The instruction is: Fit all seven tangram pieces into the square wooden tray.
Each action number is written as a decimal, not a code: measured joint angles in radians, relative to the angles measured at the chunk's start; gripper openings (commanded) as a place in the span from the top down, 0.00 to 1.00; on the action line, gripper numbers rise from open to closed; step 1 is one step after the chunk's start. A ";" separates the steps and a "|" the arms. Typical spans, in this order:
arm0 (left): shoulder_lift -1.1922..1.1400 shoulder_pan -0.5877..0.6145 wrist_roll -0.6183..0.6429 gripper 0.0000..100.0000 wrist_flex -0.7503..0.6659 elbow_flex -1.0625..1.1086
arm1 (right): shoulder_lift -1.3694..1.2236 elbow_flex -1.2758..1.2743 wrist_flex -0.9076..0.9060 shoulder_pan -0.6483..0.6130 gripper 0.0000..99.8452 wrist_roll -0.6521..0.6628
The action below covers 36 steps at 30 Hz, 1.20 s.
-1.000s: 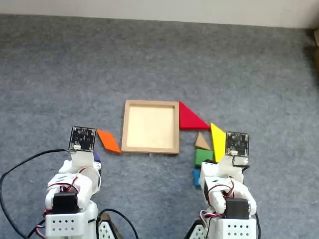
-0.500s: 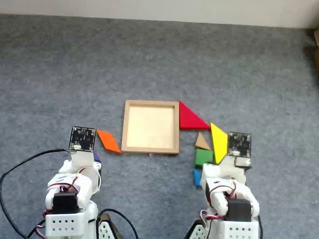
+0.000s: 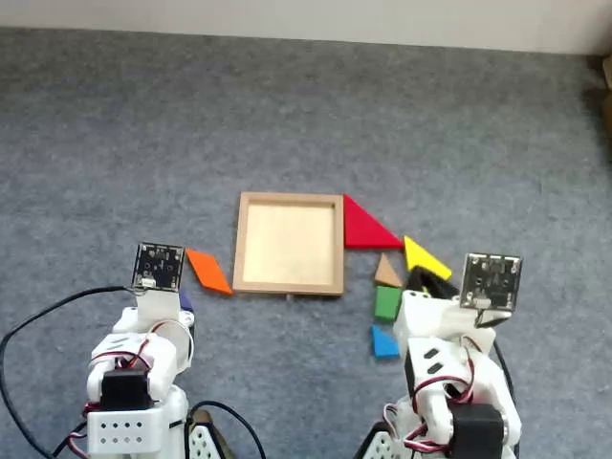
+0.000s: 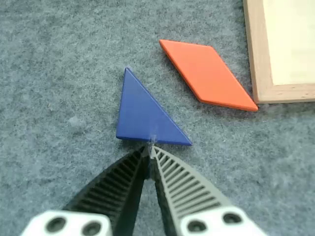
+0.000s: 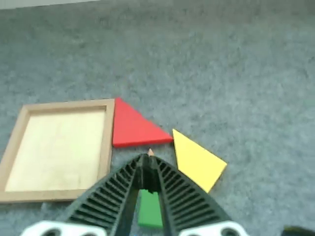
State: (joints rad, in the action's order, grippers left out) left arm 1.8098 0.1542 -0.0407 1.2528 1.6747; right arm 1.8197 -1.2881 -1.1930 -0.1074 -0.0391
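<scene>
I work on a grey carpet-like surface (image 3: pixel 287 115) that runs to a pale wall strip (image 3: pixel 287 17) at the far edge. On it lies 1 square wooden tray (image 3: pixel 241 241), about midway between my 2 arms and a little farther out. All 7 pieces lie on the carpet outside it: 5 triangles, 1 square, 1 parallelogram.

To the right of the tray, the red triangle (image 3: pixel 361 228) touches the tray's right rim at the far corner. The yellow triangle (image 3: pixel 421 256) is just right of it. The small tan triangle (image 3: pixel 386 273), the green square (image 3: pixel 386 302) and the light blue triangle (image 3: pixel 383 342) run in a line towards me.

To the left, the orange parallelogram (image 3: pixel 208 271) sits just beside the tray's near left corner, and the dark blue triangle (image 4: pixel 145 115) lies nearer me.

My left gripper (image 4: pixel 149 147) is closed on nothing, tips at the blue triangle's near edge. My right gripper (image 5: pixel 149 160) is likewise closed and empty, above the green square
</scene>
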 measured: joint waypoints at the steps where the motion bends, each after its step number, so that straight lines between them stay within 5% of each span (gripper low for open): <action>1: 0.000 0.000 0.000 0.97 0.000 0.000 | -0.020 0.000 0.006 -0.014 1.00 0.000; 16: 0.000 0.000 0.000 0.97 0.000 0.000 | -0.876 0.368 0.051 -0.025 0.99 0.000; 25: 0.000 0.000 0.000 0.97 0.000 0.000 | -1.217 0.448 0.052 0.006 0.71 0.081; 36: 0.000 0.000 0.000 0.97 0.000 0.000 | -1.631 0.694 0.052 0.025 0.70 0.077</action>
State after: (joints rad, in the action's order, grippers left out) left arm 1.8098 0.1542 -0.0407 1.2528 1.6747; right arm 0.1887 -0.5946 -1.1408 -0.0829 0.0376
